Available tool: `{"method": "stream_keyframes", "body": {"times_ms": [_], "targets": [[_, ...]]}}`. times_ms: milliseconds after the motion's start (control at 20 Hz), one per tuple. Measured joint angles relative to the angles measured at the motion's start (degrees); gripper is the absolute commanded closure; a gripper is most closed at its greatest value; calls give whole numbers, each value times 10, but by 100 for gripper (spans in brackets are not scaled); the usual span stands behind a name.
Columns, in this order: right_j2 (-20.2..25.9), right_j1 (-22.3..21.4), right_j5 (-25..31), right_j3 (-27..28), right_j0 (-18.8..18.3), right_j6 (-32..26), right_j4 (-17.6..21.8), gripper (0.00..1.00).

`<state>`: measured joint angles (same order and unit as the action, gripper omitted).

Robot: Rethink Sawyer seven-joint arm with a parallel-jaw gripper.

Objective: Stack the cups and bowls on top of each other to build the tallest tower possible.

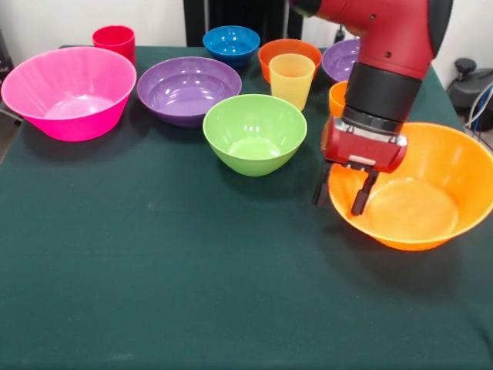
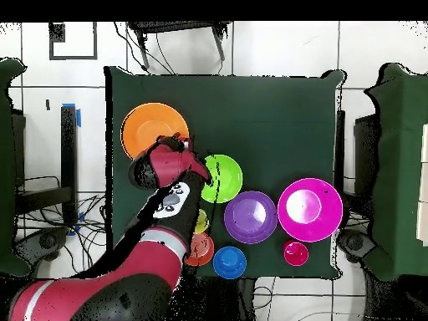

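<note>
My gripper (image 1: 340, 193) is open and hangs over the near-left rim of the big orange bowl (image 1: 420, 196), with one finger (image 1: 319, 189) outside the rim and the other inside. The orange cup (image 1: 337, 99) stands right behind my wrist, partly hidden. The pale yellow cup (image 1: 292, 79) stands in front of the small orange-red bowl (image 1: 286, 51). The green bowl (image 1: 254, 132) is at the centre, with a purple bowl (image 1: 189, 89) and the big pink bowl (image 1: 69, 92) to its left. The red cup (image 1: 114, 38), the blue bowl (image 1: 231, 42) and a second purple bowl (image 1: 340, 60) stand along the far edge.
Everything stands upright and apart on the dark green tablecloth (image 1: 154, 262). In the overhead view my arm (image 2: 159, 242) covers the second purple bowl and the orange cup, and reaches to the big orange bowl (image 2: 146, 125) next to the green bowl (image 2: 226, 178).
</note>
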<state>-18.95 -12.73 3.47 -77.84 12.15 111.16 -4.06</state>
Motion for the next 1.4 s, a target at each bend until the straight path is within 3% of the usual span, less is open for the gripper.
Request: {"method": "stream_keyframes", "body": {"times_ms": [500, 1400], "targets": [[101, -27, 4, -11, -90, 0, 0, 0], [188, -53, 137, -33, -131, 0, 0, 0]]}}
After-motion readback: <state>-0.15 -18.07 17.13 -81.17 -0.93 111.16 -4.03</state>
